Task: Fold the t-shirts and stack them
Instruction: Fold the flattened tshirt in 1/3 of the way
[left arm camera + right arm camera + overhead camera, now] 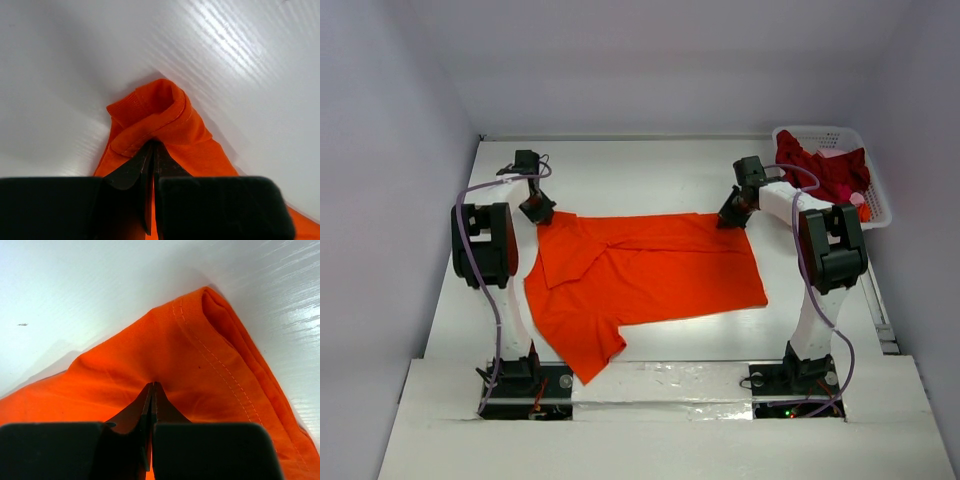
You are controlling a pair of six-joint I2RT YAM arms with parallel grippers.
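Across mid-table, orange t-shirt (650, 275) is lying mostly flat. Left gripper (538, 210) is pinching its far-left corner, jaws pressed together on cloth, possibly a ribbed cuff, hard to tell. Right gripper (730, 218) is nipping the far-right hemmed corner likewise. Crimson t-shirt (825, 170) is sitting bunched in the basket (882, 200). Cloth is looking light and limp, likely sagging when lifted; stitched corners are seeming the surest holds.
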